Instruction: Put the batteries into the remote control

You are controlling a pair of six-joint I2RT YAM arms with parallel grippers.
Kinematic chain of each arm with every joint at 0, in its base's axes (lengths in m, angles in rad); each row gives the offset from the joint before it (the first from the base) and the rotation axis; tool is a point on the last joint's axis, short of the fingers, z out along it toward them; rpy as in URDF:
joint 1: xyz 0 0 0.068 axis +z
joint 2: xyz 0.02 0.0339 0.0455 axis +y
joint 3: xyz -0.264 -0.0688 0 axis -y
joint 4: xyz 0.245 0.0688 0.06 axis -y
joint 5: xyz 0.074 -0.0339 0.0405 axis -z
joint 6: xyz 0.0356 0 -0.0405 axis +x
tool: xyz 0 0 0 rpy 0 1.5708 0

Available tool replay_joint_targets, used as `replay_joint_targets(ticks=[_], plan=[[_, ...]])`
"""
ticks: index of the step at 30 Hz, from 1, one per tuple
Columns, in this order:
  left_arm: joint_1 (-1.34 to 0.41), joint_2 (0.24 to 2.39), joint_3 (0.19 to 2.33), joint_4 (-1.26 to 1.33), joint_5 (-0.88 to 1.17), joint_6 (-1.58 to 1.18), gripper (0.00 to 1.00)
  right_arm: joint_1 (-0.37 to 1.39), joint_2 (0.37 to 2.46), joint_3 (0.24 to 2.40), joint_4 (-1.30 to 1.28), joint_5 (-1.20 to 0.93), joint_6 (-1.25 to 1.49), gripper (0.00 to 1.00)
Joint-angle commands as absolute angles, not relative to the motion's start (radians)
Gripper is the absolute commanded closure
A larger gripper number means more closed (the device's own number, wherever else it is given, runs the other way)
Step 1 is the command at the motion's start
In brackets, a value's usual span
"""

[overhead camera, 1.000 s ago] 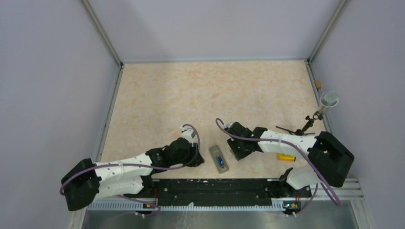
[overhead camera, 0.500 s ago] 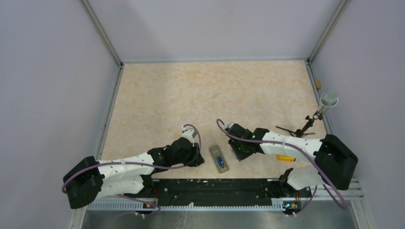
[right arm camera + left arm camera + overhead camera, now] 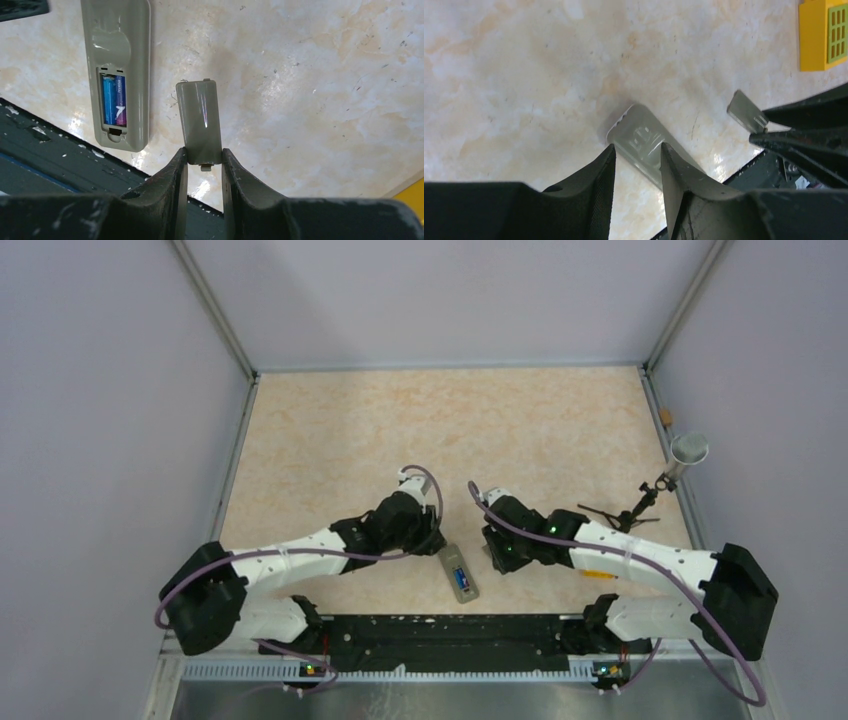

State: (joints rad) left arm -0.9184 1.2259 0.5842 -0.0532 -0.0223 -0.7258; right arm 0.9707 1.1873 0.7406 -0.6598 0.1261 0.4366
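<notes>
- The left hand (image 3: 636, 152) is hanging parted over the remote control (image 3: 639, 135), gripping nothing.
- The right hand (image 3: 204, 155) is pinching a grey cover (image 3: 199, 120).
- The remote control is lying grey back up, at the upper left of the right wrist view.
- The blue batteries (image 3: 114, 99) are sitting side by side in its recess.

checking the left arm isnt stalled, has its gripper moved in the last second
Yes. The left gripper moved away from the base rail and slightly right, reaching the far end of the remote control, which stayed put.
</notes>
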Motion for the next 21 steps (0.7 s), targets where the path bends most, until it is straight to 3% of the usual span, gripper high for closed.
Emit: replay_joint_targets(ticks=[1, 11, 21], plan=[[-0.909, 1.342, 0.729, -0.021, -0.005, -0.643, 0.60, 0.985, 1.136, 0.773, -0.669, 0.118, 0.462, 0.99], [-0.869, 1.671, 0.971, -0.038, 0.155, -0.599, 0.60, 0.995, 1.095, 0.766, -0.666, 0.112, 0.472, 0.99], [-0.861, 1.770, 0.974, -0.054, 0.264, -0.615, 0.62, 0.996, 1.070, 0.758, -0.666, 0.112, 0.468, 0.99]])
